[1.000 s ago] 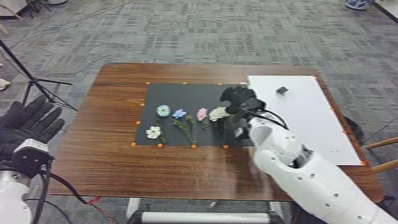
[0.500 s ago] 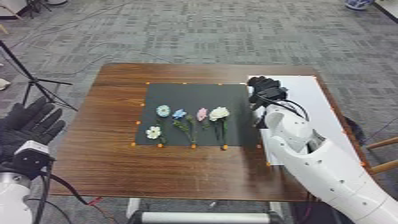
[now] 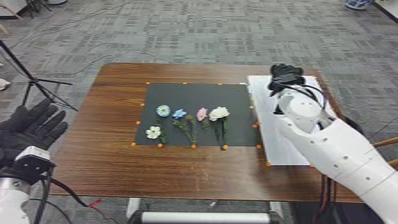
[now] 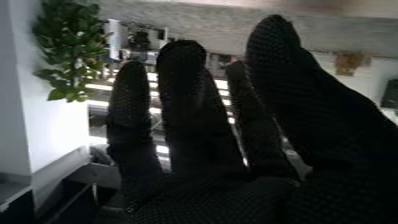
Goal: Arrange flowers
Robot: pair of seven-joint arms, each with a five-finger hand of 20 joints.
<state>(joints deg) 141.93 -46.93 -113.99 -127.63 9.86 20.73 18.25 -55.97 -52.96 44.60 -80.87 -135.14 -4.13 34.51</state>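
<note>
The full-bloomed white flower with a green stem (image 3: 218,114), 1 of 5 on the flat black mat (image 3: 178,94), lies leftward and robotward of the nearer, open, black-gloved right hand (image 3: 286,75), its stem pointing robotward.

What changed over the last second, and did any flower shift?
Right hand moved right and farther from the robot, from the dark mat's right edge to the far end of the white sheet; its fingers are straight now. No clear shift in the flowers: big white flower and the other four still lie on the mat. Left hand stayed open beside the table.
</note>
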